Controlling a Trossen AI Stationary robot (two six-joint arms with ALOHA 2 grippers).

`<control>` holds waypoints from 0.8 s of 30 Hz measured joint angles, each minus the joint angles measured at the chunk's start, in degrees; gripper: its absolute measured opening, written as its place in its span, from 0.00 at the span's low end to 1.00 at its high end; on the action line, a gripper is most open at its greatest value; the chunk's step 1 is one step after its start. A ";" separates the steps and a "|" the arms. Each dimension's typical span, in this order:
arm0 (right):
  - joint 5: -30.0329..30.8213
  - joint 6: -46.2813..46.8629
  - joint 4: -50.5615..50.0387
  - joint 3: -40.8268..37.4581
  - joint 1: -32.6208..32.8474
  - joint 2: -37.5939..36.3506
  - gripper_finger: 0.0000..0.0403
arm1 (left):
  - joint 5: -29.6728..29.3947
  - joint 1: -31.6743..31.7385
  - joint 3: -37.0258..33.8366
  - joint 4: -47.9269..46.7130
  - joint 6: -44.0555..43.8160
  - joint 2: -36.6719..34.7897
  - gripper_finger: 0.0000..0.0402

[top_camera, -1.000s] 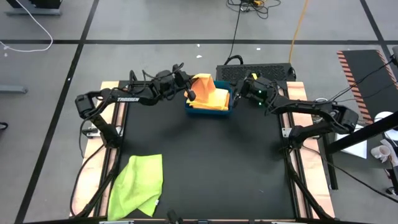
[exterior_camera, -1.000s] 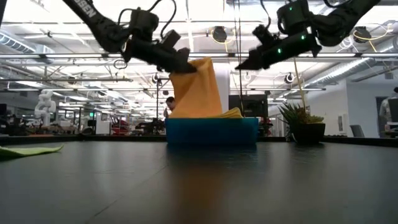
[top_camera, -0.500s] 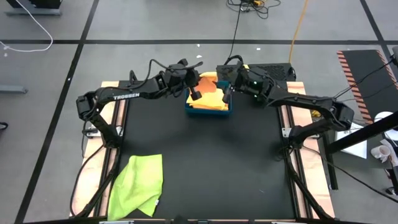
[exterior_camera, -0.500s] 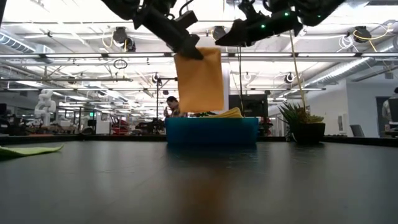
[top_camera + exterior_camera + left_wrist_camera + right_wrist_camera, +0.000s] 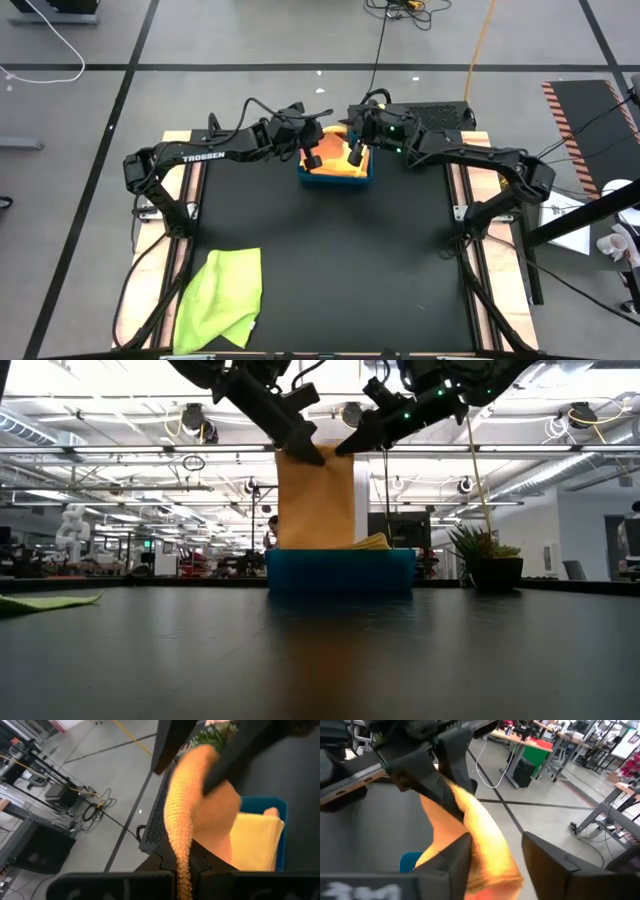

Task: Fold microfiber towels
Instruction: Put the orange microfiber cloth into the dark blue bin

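Observation:
An orange microfiber towel (image 5: 316, 495) hangs as a flat sheet over the blue tray (image 5: 340, 572) at the table's far middle. My left gripper (image 5: 310, 454) is shut on the towel's upper left corner. My right gripper (image 5: 495, 842) is open at the other upper corner (image 5: 350, 452), with one finger on each side of the towel's top edge. A folded yellow towel (image 5: 255, 840) lies in the tray. A lime green towel (image 5: 220, 298) lies crumpled flat on the table's near left. My left gripper pinches the orange towel's upper corner (image 5: 182, 870) between its two fingers, coming slanting down from the table's left side. The towel hangs below the fingers, and its lower edge (image 5: 316, 544) dips behind the tray's rim. My right gripper has the towel's top edge (image 5: 485, 835) between its open fingers; I cannot tell whether they touch it.
The black mat (image 5: 330, 260) lies bare between the tray and the green towel. A potted plant (image 5: 485, 560) shows beyond the table's far right. Both arms meet closely above the tray.
My left gripper has turned, and has kept the orange towel held up over the tray, where it now hangs flat. My right gripper has opened, risen and gone toward the table's left, up to the towel's other upper corner.

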 joint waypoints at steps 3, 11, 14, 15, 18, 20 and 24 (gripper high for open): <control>-0.01 -1.39 -0.28 0.00 -0.01 -0.40 0.27 | -0.07 0.00 0.00 -0.82 0.11 0.00 0.00; -0.05 -4.37 -3.31 0.00 -0.10 -0.44 0.02 | 0.47 0.00 0.00 -0.84 1.32 0.00 0.01; -0.01 -4.93 -3.98 0.00 -0.10 -0.44 0.01 | 0.20 -0.01 0.00 -1.62 2.42 0.00 0.04; 0.00 -4.95 -3.97 0.00 -0.08 -0.44 0.01 | -0.43 -0.02 0.00 -2.14 3.14 0.00 0.06; 0.22 -5.29 -3.99 0.00 -0.12 -0.44 0.00 | -2.96 -0.04 0.00 -3.80 4.37 0.00 0.11; 0.41 -5.40 -4.05 -0.02 -0.12 -0.44 0.00 | -5.14 -0.01 0.00 -5.06 4.54 0.00 0.14; 2.59 -6.43 -4.11 -0.02 -0.14 -0.44 0.00 | -8.95 0.00 0.00 -7.93 5.82 0.00 0.20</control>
